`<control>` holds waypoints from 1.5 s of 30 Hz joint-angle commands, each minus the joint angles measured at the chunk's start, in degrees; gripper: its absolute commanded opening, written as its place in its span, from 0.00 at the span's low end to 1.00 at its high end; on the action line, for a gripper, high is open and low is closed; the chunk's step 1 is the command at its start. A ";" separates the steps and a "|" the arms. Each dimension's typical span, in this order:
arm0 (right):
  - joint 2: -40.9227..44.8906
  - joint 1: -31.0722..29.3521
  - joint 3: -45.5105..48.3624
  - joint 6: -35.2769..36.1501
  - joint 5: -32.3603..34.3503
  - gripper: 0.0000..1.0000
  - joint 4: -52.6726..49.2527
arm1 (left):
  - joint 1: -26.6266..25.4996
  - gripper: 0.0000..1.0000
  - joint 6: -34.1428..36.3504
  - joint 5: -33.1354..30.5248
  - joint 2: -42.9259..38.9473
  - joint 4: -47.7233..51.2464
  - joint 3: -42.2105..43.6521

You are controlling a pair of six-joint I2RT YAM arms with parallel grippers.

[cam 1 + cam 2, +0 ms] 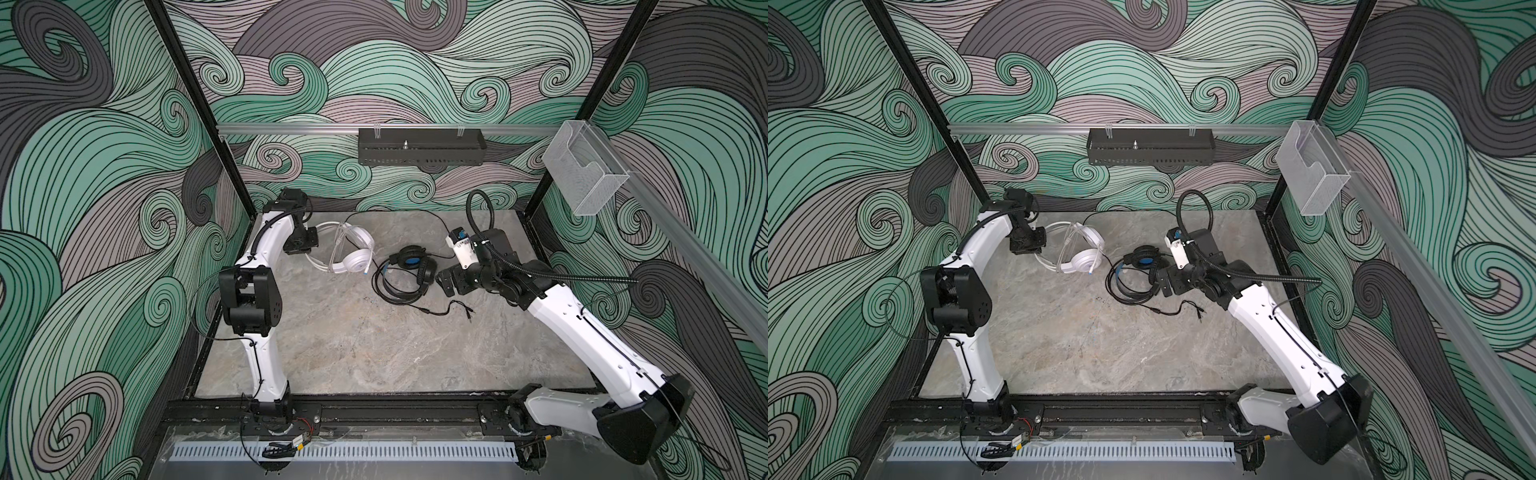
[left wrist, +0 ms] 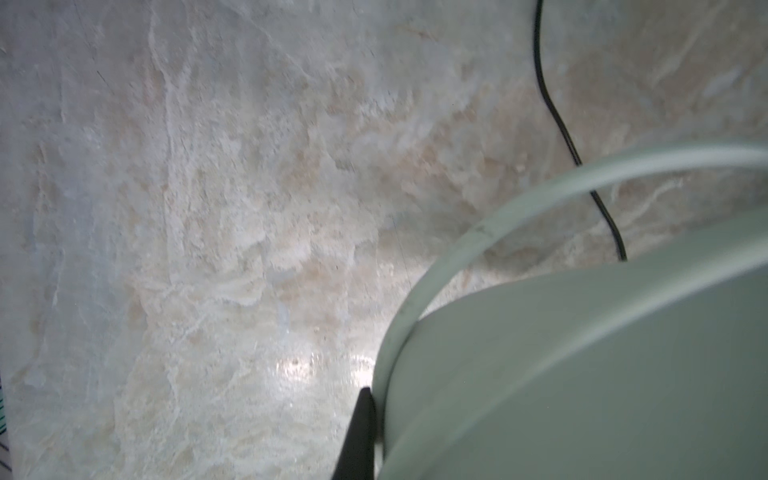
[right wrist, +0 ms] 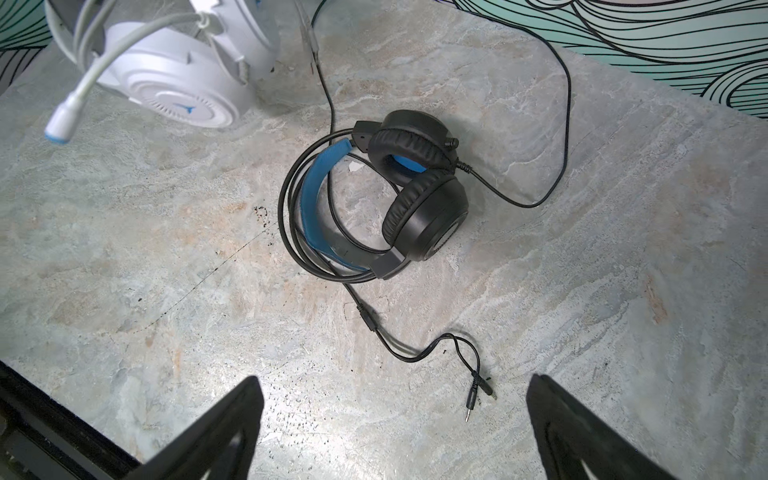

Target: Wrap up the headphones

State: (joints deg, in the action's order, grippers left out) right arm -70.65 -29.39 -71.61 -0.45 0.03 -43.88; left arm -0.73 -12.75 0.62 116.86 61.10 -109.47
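The grey marbled surface [image 1: 374, 340] carries the black headset on its far half. The black headset [image 1: 409, 270] lies on its side there, with blue padding showing inside one cup and under the headband. The white headset [image 1: 355, 259] hangs just left of the black headset in both top views, apart from it. Its round cups hang above the surface, and the headband arches away from the black headset toward the left hand [image 1: 312, 240].

The left hand is closed tight right at that headband. The left wrist view shows a dark fingertip [image 2: 360, 432] against the pale band and a pale cable [image 2: 436, 266], but I cannot tell which of them it pinches. The right hand [image 3: 394, 380] hovers just right of the black headset, spread wide and holding nothing.

The black cable [image 3: 286, 216] lies in a few loops around the black headset's headband, and another stretch leaves a cup and arcs round to the far side. The white headset's microphone boom [image 3: 70, 112], blue at the tip, juts out beside its cup. Two plugs [image 3: 478, 390] end the black cable, lying on the near side of the black headset.
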 commanded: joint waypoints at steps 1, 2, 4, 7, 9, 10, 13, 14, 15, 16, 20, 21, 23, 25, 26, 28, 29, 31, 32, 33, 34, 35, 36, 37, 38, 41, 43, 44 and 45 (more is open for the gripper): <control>1.29 -0.23 0.16 -0.69 0.49 1.00 -1.32 | 2.07 0.00 -0.71 2.60 2.53 0.30 -5.95; 1.33 -0.23 0.16 -0.69 0.40 1.00 -1.40 | 2.74 0.00 -0.63 2.31 3.66 0.35 -7.09; 1.22 -0.23 -0.01 -0.62 0.07 1.00 -1.39 | 4.53 0.00 -0.33 2.96 6.08 0.60 -9.47; 0.58 -0.23 -0.52 -0.52 -0.31 1.00 -1.42 | 6.57 0.00 0.47 2.82 9.08 2.05 -12.56; 0.43 -0.23 -0.72 -0.56 -0.43 1.00 -1.39 | 7.65 0.00 1.39 2.82 9.79 1.38 -12.79; 0.30 -0.23 -0.72 -0.60 -0.45 1.00 -1.41 | 8.18 0.00 1.93 2.74 10.26 1.07 -12.84; 0.16 -0.23 -0.72 -0.54 -0.48 1.00 -1.39 | 9.66 0.00 2.90 2.73 11.94 1.13 -13.45; 0.16 -0.21 -0.76 -0.45 -0.47 1.00 -1.35 | 10.06 0.00 3.06 2.73 12.41 1.27 -13.68; 0.14 -0.23 -0.88 -0.59 -0.41 1.00 -1.39 | 10.43 0.00 3.09 2.57 12.92 1.47 -13.92; 0.16 -0.23 -1.05 -0.51 -0.41 1.00 -1.36 | 10.72 0.00 3.13 2.33 13.34 1.34 -13.93; 0.08 -0.19 -1.41 -0.36 -0.56 0.99 -1.39 | 11.02 0.00 3.51 1.77 14.64 0.72 -13.91; 0.07 -0.19 -1.40 -0.48 -0.56 1.00 -1.31 | 11.10 0.00 3.52 1.88 14.94 0.67 -13.89; -0.04 -0.23 -1.41 -0.53 -0.61 1.00 -1.34 | 11.15 0.00 3.68 2.48 15.37 0.50 -13.92; -0.15 -0.23 -1.49 -0.46 -0.52 1.00 -1.29 | 11.19 0.00 3.63 2.54 15.72 -0.04 -13.52; -0.25 -0.23 -1.57 -0.56 -0.51 1.00 -1.17 | 11.27 0.00 3.70 2.81 15.69 -0.52 -13.03; -0.58 -0.22 -1.94 -0.53 -0.44 1.00 -0.82 | 11.36 0.00 3.80 3.28 16.23 -0.85 -12.36; -0.75 -0.23 -2.15 -0.55 -0.55 1.00 -0.69 | 11.36 0.00 3.84 3.25 16.51 -0.76 -12.20; -1.06 -0.18 -2.51 -0.44 -0.56 1.00 -0.64 | 11.54 0.00 3.64 3.07 16.74 -0.73 -11.41; -1.22 -0.21 -2.56 -0.48 -0.56 1.00 -0.65 | 11.63 0.00 3.61 3.07 16.70 -1.05 -10.85; -1.31 -0.23 -2.56 -0.50 -0.56 1.00 -0.63 | 11.72 0.02 3.63 2.91 16.53 -1.53 -10.01; -1.24 -0.23 -2.56 -0.48 -0.56 1.00 -0.67 | 11.76 0.04 3.57 2.64 16.47 -1.77 -9.38; -1.35 -0.22 -2.48 -0.45 -0.56 1.00 -0.67 | 11.89 0.06 3.57 2.35 16.59 -1.84 -8.98; -1.42 -0.21 -2.54 -0.37 -0.56 1.00 -0.60 | 11.97 0.06 3.45 2.17 16.56 -1.80 -8.65; -1.54 -0.23 -2.61 -0.34 -0.56 1.00 -0.62 | 12.15 0.07 3.18 2.15 16.46 -2.01 -8.19; -1.57 -0.18 -2.66 -0.35 -0.56 1.00 -0.63 | 12.31 0.07 3.07 2.13 16.43 -2.27 -7.61; -1.68 -0.23 -3.15 -0.22 -0.23 1.00 -0.66 | 12.58 0.07 3.47 2.83 16.34 -2.63 -6.61; -1.86 -0.23 -3.27 -0.10 -0.23 1.00 -0.61 | 12.60 0.07 3.88 2.37 16.39 -2.07 -6.54; -1.99 -0.23 -3.19 -0.12 -0.28 1.00 -0.57 | 12.57 0.08 4.02 2.05 16.32 -1.96 -6.31; -2.03 -0.23 -3.13 -0.23 -0.43 1.00 -0.56 | 12.63 0.09 4.05 1.96 16.14 -2.10 -5.90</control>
State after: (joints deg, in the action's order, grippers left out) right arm -72.25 -29.39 -73.38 -0.45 -0.21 -44.53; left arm 11.40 -9.41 0.89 133.43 59.09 -115.15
